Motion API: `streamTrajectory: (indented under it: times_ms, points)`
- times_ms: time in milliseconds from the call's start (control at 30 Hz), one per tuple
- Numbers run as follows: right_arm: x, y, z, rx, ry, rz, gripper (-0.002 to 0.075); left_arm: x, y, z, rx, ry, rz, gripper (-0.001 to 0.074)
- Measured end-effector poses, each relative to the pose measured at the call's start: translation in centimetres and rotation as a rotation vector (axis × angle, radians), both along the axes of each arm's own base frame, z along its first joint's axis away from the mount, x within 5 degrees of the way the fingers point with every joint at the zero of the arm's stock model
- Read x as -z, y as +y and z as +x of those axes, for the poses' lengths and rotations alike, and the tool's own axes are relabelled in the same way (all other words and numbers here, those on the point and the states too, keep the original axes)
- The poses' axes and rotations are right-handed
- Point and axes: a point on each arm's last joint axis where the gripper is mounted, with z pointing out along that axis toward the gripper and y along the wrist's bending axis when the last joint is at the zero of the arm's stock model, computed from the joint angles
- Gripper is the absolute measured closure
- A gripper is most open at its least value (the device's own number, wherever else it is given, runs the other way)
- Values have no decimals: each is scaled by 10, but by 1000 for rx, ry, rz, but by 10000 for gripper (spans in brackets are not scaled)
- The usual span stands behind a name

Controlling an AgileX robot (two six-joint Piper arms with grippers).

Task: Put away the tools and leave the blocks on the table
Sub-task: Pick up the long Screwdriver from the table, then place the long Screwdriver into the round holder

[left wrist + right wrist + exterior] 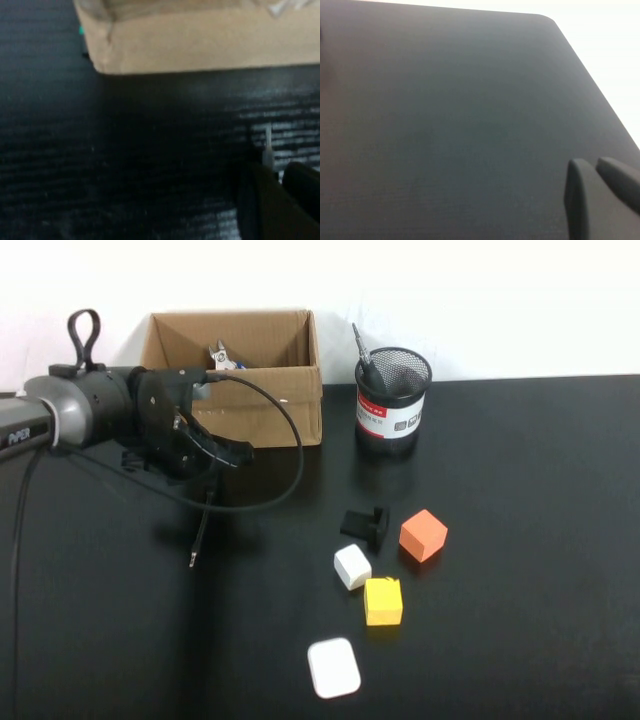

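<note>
Matt black table (520, 490) meets a white wall, with a cardboard box (255, 405) and a mesh pen cup (393, 400) at its far edge. Above the table in front of the box, the left gripper (205, 455) pinches the thin black driver (201, 530), which hangs tip-down. Metal cutters (221, 357) lie in the box; another tool (362, 355) stands in the cup. Orange block (423, 534), yellow block (383, 601) and white block (352, 566) sit near a black clip (366, 524). The right gripper (600, 195) hovers over bare tabletop, fingers nearly together.

Mesh pen cup (392, 400): a red-and-white label is carried, its print too small to be read. Left arm (40, 420): pale lettering is borne on the grey link, not legible. No other text is seen.
</note>
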Motion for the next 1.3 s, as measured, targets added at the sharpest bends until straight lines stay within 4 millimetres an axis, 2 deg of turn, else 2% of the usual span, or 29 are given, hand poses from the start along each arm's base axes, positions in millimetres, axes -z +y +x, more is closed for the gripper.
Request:
streamTrajectory:
  times_ms: [133,200,300,467,567,667,800,933,1067,1200,1300]
  points:
    - [0,0,0,0,0,0,736,-15,1,-6,11,9,2,693]
    - [0,0,0,0,0,0,736,-32,0,-10,21,-22,-5,694]
    - [0,0,0,0,0,0,736,-73,-6,-21,62,-112,-22,694]
    - [0,0,0,0,0,0,736,-131,-34,-45,153,-311,-82,694]
    - [0,0,0,0,0,0,736,-154,-55,-55,197,-451,-134,694]
    - [0,0,0,0,0,0,736,-168,-73,-58,215,-598,-191,694]
    - [0,0,0,0,0,0,736,-172,-89,-54,206,-754,-260,695]
    - [0,0,0,0,0,0,736,-168,-105,-46,186,-914,-326,695]
    - [0,0,0,0,0,0,736,-156,-121,-40,164,-1043,-403,695]
    - [0,0,0,0,0,0,736,-140,-132,-35,224,-1164,-449,695]
    - [0,0,0,0,0,0,736,-125,-140,-30,247,-1193,-511,695]
